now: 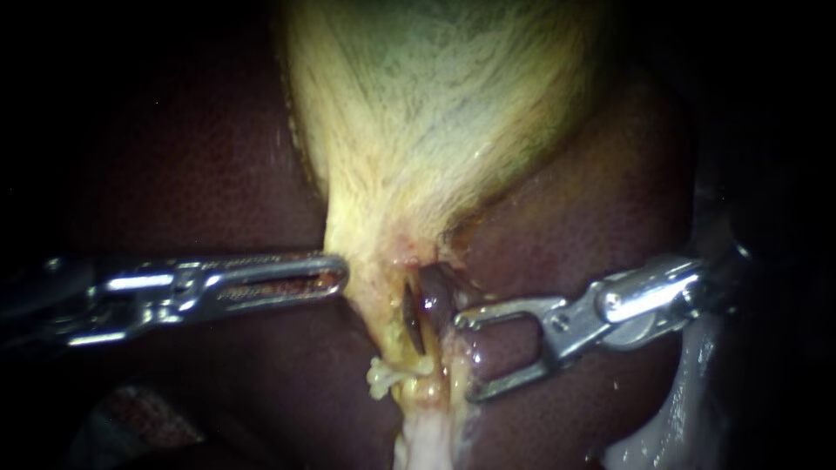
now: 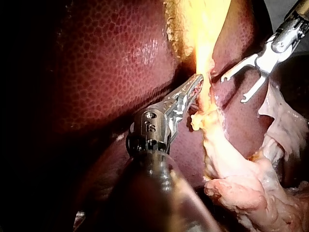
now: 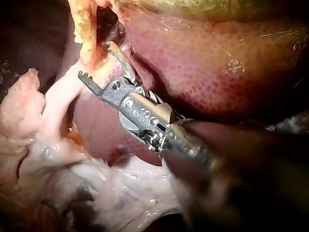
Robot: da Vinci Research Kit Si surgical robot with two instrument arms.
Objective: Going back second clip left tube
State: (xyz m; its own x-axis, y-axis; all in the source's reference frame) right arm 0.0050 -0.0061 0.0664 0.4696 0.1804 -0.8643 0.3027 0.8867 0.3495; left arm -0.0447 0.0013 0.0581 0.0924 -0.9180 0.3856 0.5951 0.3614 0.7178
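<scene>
The pale yellow gallbladder narrows to a neck in the middle of the endoscope view. My left instrument comes in from the left, its slotted jaws shut on the neck's edge. Below the neck, a pale yellowish clip lies across a thin tube beside a dark purple stub. My right instrument stands open just right of the clip, with nothing gripped. In the right wrist view its jaws gape beside a yellow strand. It also shows in the left wrist view.
Dark red liver lies on both sides of the gallbladder. Pale, ragged fatty tissue hangs below the clip and spreads wide under the instruments. A wet, shiny pale surface shows at the lower right.
</scene>
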